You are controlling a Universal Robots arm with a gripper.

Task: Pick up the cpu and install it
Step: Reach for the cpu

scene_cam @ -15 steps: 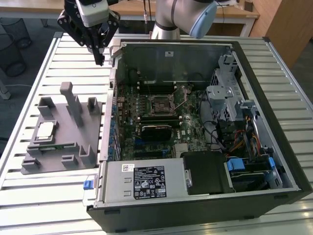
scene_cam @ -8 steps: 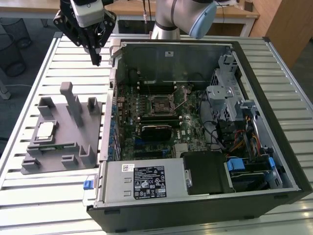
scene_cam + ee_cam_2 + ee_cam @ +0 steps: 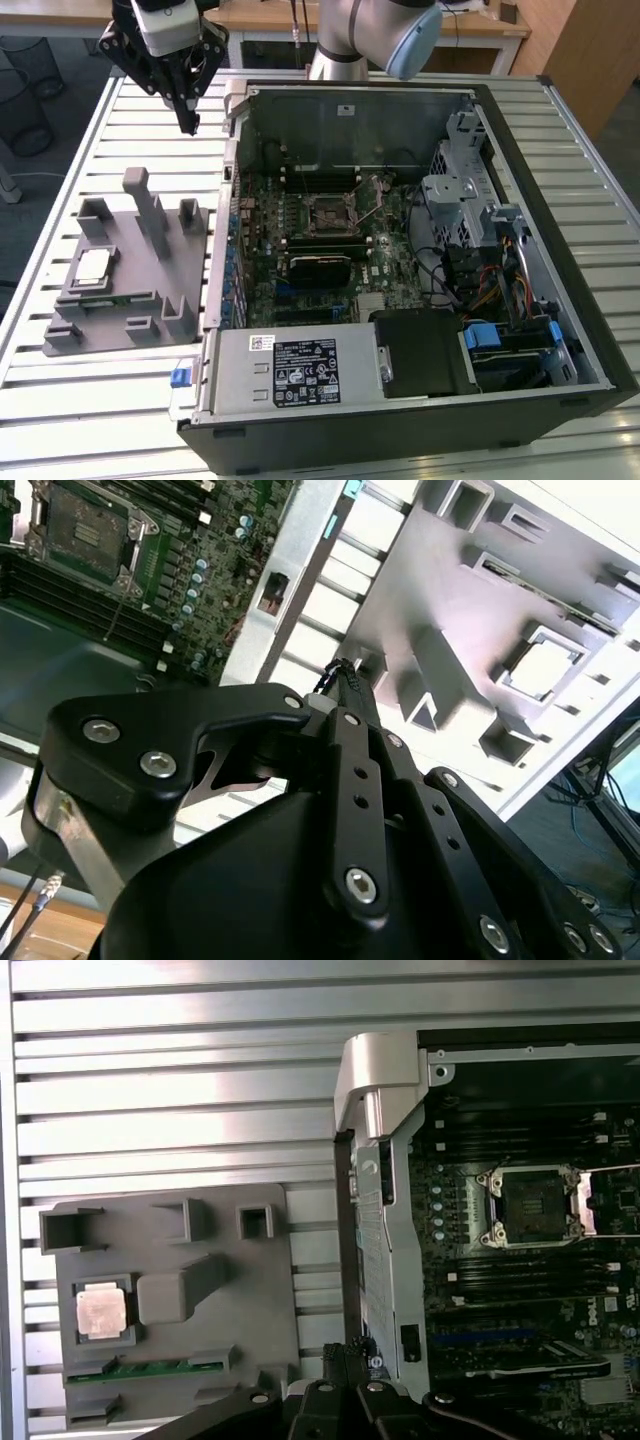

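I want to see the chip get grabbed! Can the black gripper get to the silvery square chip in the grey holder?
Probably yes. The silvery square cpu lies uncovered in the grey holder, nothing over it. The black gripper hangs in open air beyond the holder, fingers shut.

The tool (image 3: 188,122) hangs pointing down, closed, empty.

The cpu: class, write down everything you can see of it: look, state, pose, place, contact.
The cpu is a small, flat square chip with a silvery metal top and a paler edge. It lies flat, top up, seated in a square recess of the grey holder on the slatted table, at the exterior view's left of the open computer case. Only the holder touches it; the gripper hangs apart from it, holding nothing.
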